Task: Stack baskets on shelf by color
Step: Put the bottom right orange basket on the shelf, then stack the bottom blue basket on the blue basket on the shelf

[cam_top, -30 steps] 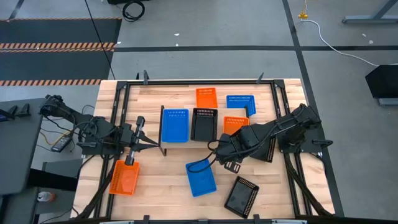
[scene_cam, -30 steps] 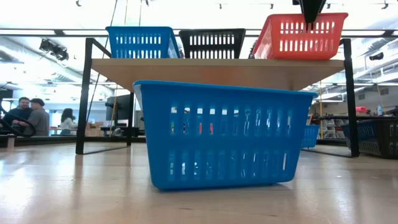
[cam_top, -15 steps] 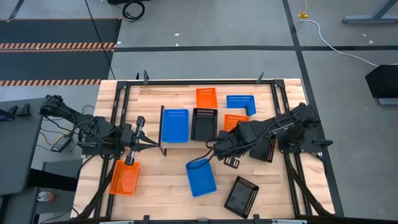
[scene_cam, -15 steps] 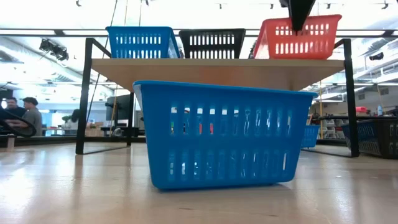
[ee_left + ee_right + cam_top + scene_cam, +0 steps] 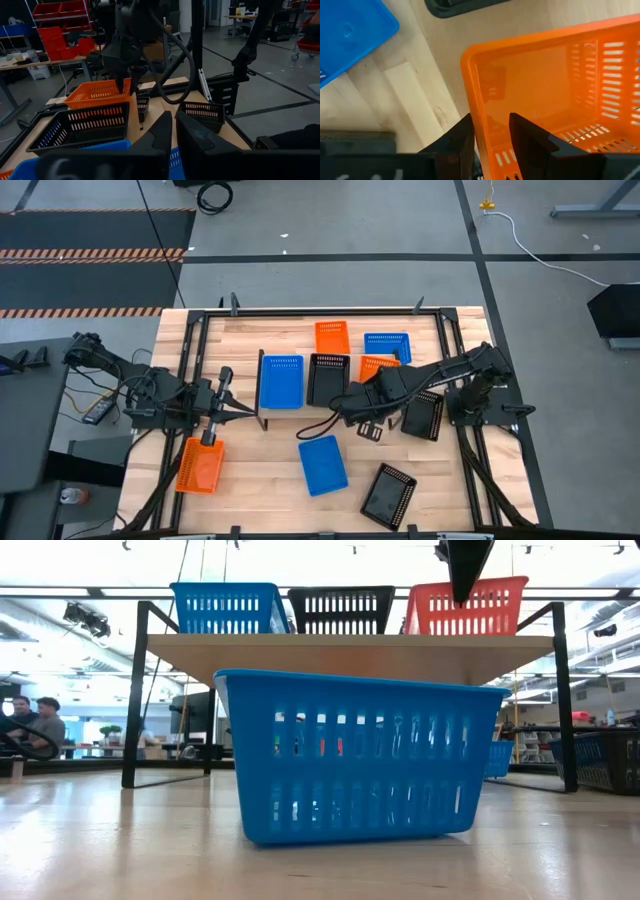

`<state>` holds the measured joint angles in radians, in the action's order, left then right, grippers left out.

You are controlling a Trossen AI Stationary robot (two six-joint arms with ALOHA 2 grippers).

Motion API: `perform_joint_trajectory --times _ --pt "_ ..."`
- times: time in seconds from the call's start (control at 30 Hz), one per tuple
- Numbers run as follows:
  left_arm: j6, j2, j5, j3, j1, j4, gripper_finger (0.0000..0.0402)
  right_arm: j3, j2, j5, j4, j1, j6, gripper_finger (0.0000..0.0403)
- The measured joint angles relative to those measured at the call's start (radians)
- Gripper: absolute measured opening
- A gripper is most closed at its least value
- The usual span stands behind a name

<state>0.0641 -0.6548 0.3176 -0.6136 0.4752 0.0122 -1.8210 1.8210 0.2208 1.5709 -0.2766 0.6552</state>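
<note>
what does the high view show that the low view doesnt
Only the high view shows the left hand waiting beside the shelf, the orange perforated plastic basket below that arm, the black mesh basket at the table's near edge, and most of the right arm.

Only the low view shows people far off in the room, and the shelf's underside with its dark legs.

Both show the blue basket on the tabletop, and blue, black and orange baskets on the shelf, the orange one gripped at its wall.
</note>
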Motion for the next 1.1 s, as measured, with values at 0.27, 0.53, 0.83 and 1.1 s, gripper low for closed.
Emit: perform_joint_trajectory --times 0.27,0.53,0.83,1.1 --pt "0.000 0.000 0.000 0.000 0.000 0.000 0.0033 0.000 0.000 0.018 0.000 0.001 0.003 0.0143" --pt "0.000 0.000 0.000 0.000 0.000 0.000 0.0030 0.000 0.000 0.051 0.000 -0.004 0.003 0.0197" --pt "0.000 0.000 0.000 0.000 0.000 0.000 0.0029 0.000 0.000 0.067 0.000 -0.004 -0.005 0.0233" --pt "0.000 0.000 0.000 0.000 0.000 0.000 0.0036 0.000 0.000 0.038 0.000 -0.011 -0.006 0.0234"
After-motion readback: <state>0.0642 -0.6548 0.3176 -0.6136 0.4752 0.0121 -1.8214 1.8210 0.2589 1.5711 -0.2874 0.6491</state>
